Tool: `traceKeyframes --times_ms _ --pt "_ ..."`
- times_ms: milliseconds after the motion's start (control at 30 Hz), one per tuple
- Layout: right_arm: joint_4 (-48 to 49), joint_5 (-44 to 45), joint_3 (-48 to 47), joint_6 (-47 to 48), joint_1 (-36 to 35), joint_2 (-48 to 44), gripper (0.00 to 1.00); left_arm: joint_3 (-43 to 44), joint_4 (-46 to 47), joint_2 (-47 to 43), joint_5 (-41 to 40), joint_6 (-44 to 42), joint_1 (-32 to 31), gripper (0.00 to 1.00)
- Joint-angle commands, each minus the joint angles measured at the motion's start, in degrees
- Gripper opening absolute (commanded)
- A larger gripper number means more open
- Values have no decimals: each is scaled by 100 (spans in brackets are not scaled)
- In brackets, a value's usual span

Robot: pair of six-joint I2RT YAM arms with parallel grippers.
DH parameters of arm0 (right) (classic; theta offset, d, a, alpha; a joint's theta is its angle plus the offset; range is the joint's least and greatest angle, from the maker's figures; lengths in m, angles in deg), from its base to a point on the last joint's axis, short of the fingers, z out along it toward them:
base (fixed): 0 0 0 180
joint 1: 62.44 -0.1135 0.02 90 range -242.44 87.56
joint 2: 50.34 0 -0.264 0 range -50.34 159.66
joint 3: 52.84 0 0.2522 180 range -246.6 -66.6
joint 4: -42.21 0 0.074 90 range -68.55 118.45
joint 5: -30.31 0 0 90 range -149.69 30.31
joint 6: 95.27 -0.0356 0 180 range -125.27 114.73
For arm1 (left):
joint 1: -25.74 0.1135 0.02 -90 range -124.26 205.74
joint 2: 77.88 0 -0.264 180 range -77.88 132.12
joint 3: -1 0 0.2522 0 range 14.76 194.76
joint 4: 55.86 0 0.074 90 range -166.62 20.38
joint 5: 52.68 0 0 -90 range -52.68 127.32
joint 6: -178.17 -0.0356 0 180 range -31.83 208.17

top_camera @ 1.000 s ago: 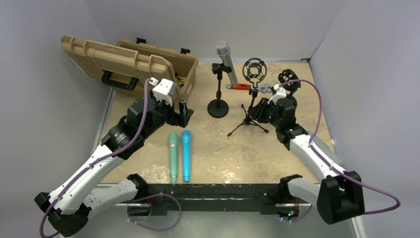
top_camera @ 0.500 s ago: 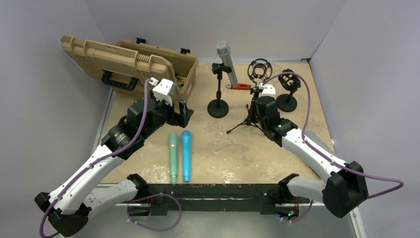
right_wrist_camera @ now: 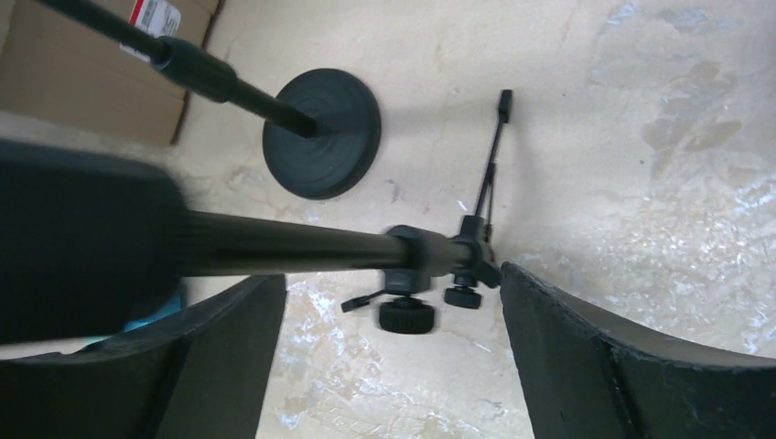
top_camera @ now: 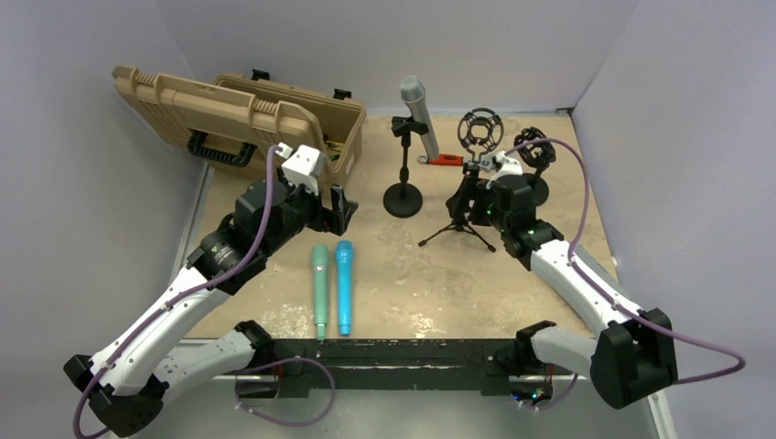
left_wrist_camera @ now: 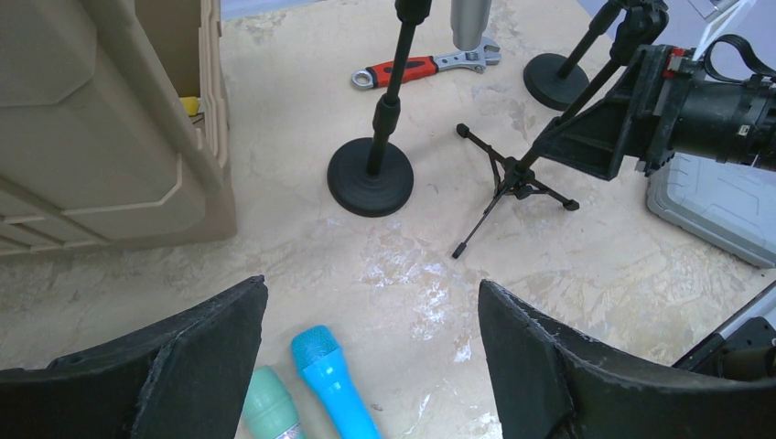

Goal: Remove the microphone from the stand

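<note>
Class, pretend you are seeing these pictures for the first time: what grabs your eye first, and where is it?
A silver microphone slants in its stand at the far middle, beside an open tan case at far left. A blue microphone and a green microphone lie side by side near the front. The right gripper hovers open at a tripod.

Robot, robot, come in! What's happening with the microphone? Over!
Left claw open. Right claw open astride black tripod stand's pole. Silver-grey handheld microphone clipped in black round-base stand, untouched.
</note>
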Motion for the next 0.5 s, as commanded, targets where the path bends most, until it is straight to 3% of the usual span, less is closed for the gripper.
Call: traceKeyframes --times_ms 0,233,467 --pt "901 -1743 528 -504 778 -388 82 213 65 -74 -25 -11 -38 83" --pt "1787 -3058 1011 -1043 1440 -275 53 211 62 -76 -46 -17 -38 83" --pt "1669 -3063 1019 -965 1616 -300 47 216 64 -86 -62 -15 -42 83"
